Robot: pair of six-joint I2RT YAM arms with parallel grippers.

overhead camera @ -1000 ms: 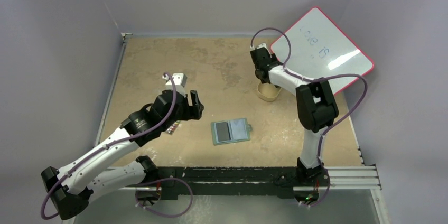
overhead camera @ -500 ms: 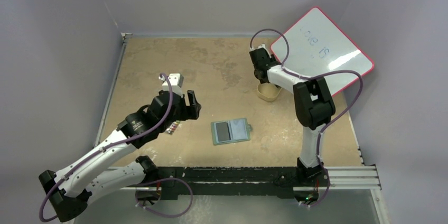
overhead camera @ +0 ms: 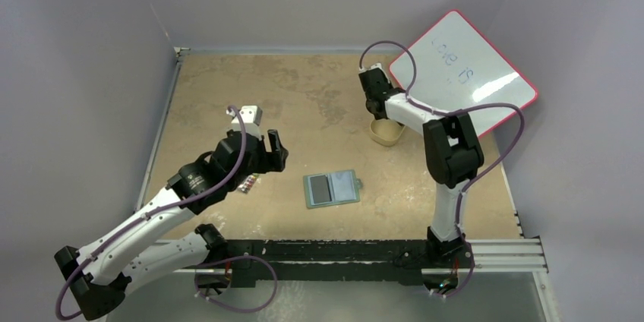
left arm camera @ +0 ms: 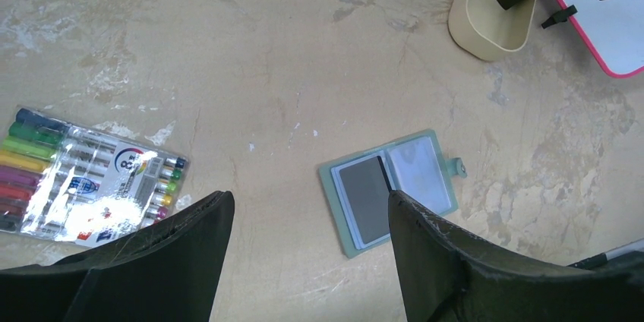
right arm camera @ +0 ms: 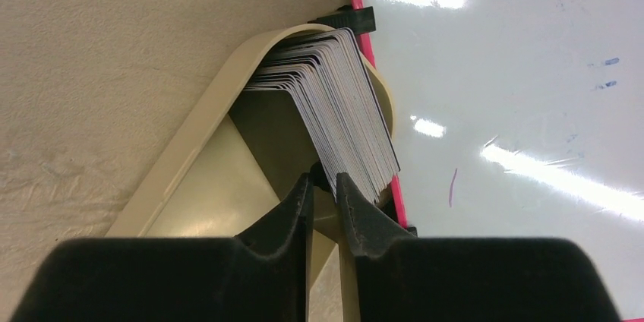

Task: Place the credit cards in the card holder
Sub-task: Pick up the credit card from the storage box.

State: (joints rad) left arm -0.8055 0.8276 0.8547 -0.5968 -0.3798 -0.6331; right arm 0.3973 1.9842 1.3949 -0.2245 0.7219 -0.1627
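1. The credit cards stand in a thick stack in the tan tray, at the far right of the table. They lean against the tray's far side, next to the white board.
2. The card holder lies open and flat in the middle of the table, well apart from the tray. One dark card sits in its left pocket. The other pocket looks empty.
3. My right claw is down in the tray. Its fingers are very close together, right at the near edge of the stack. I cannot tell if a card is pinched between them.
4. My left claw is wide open and holds nothing. It hangs over the table, just left of the card holder, with a pack of pens further left.
5. I think I am at the step of picking one card.
6. Next I must get just one thin card, not a bunch. Then I lift it clear of the tray and bring it to the open pocket. My left claw may need to hold the card holder down.
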